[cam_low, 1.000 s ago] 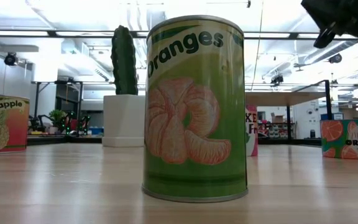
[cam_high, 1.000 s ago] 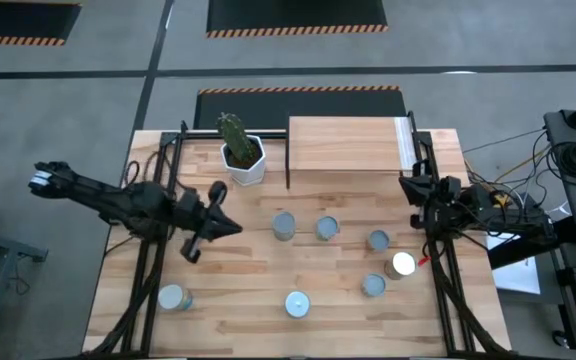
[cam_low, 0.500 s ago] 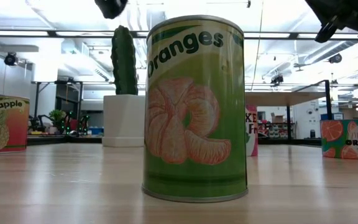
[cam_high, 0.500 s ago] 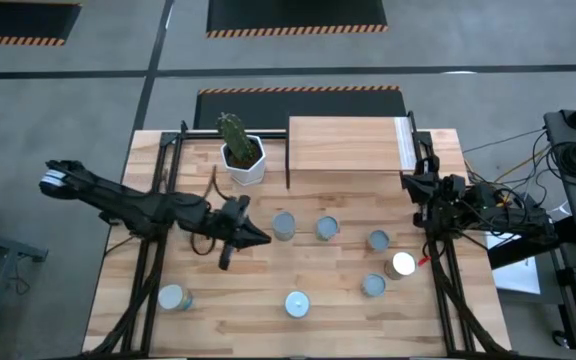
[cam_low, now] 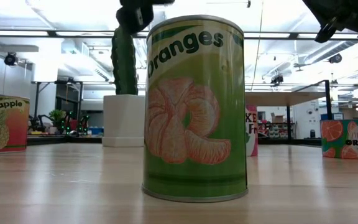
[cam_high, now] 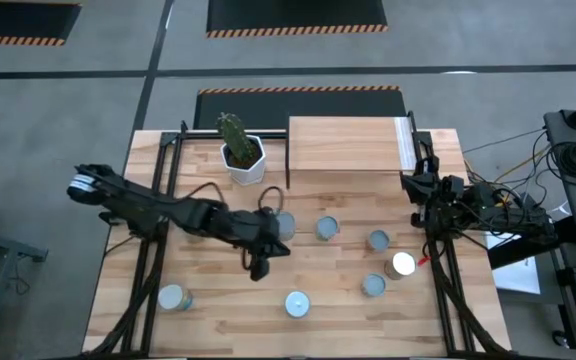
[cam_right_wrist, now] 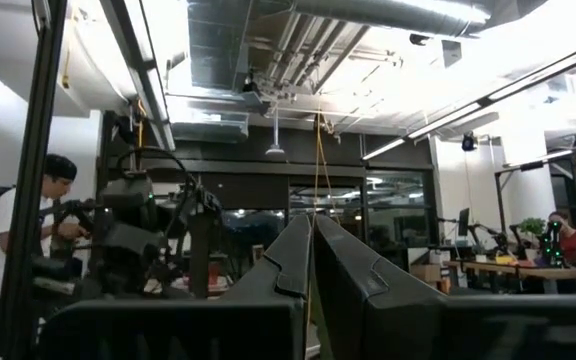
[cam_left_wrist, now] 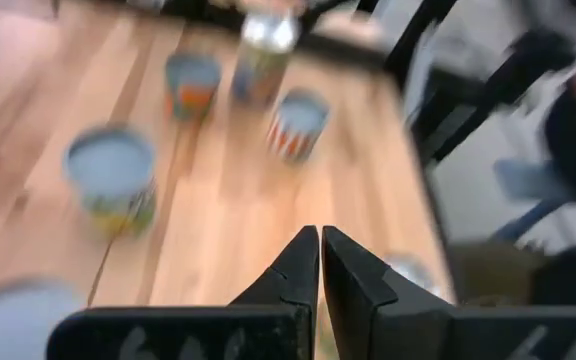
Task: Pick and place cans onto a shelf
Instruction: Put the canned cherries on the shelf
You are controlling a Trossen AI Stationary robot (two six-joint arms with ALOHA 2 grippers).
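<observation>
Several cans stand upright on their bases on the slatted tabletop: one at mid-table [cam_high: 284,222], others toward the right [cam_high: 326,228] [cam_high: 378,240] [cam_high: 372,286], a shiny-topped one [cam_high: 403,264], and two near the front [cam_high: 296,303] [cam_high: 173,297]. The shelf [cam_high: 343,143] stands at the far edge. My left gripper [cam_high: 283,247] [cam_left_wrist: 319,245] hovers shut above the table, just on the near side of the mid-table can, slanting down toward the right. My right gripper [cam_right_wrist: 311,240] is shut and raised at the table's right edge [cam_high: 411,183].
A white pot with a cactus [cam_high: 243,160] stands at the far left beside the shelf. In the low view a green oranges can [cam_low: 194,109] fills the middle, with a pineapple can [cam_low: 4,122] at the left. Bare wood lies between the front cans.
My left gripper has swung out from the left side toward the table's right edge, reaching the mid-table can. It has sunk a lot and tipped to point downward, staying shut. No can has moved.
</observation>
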